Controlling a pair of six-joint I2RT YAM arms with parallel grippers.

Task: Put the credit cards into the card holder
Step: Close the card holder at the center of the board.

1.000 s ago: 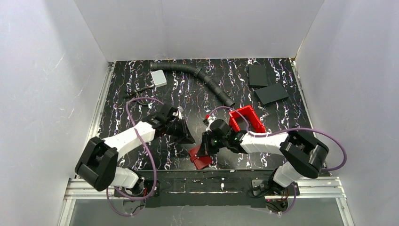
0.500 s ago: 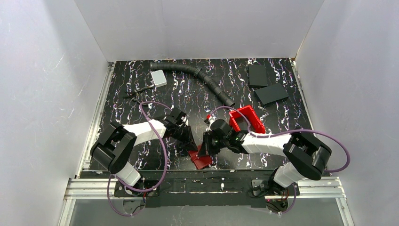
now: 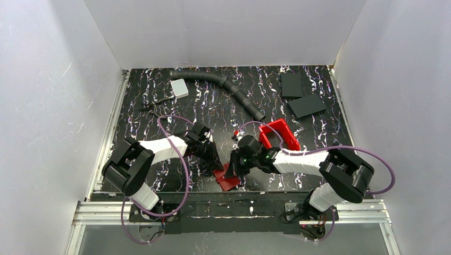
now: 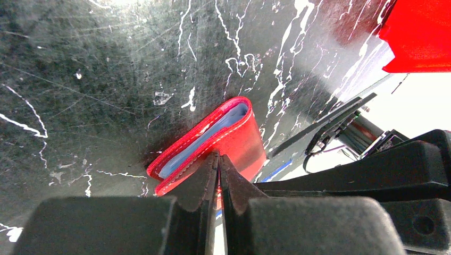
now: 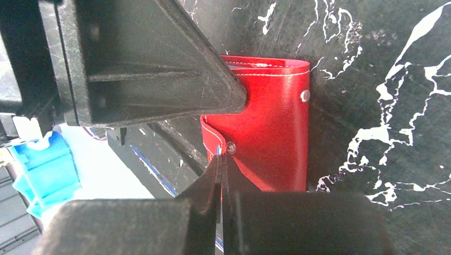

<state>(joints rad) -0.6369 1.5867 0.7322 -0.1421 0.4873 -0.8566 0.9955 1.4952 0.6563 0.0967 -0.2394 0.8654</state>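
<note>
Red card holder (image 4: 242,143) at the table's (image 3: 159,106) near edge, pale blue credit card (image 4: 207,137) already inside? –mk
Yep (snap (image 5: 305,95) undone, looks like); left gripper (image 4: 219,159) and right gripper (image 5: 222,159) each clamped on its edge. –jo

Counted over the one desk (image 3: 139,127): one red card holder (image 3: 228,181), with one pale blue credit card (image 4: 205,139) edge showing inside it (whether more sit behind that edge cannot be told). One red open bin (image 3: 280,136). Two black flat slabs (image 3: 291,84) (image 3: 307,105). One black ribbed hose (image 3: 223,85). One small pale grey rectangle (image 3: 180,87). One small dark item (image 3: 154,104), too small to name. Two arms, each with one end effector: the left end effector (image 3: 217,167) and the right end effector (image 3: 233,170), two in all
</note>
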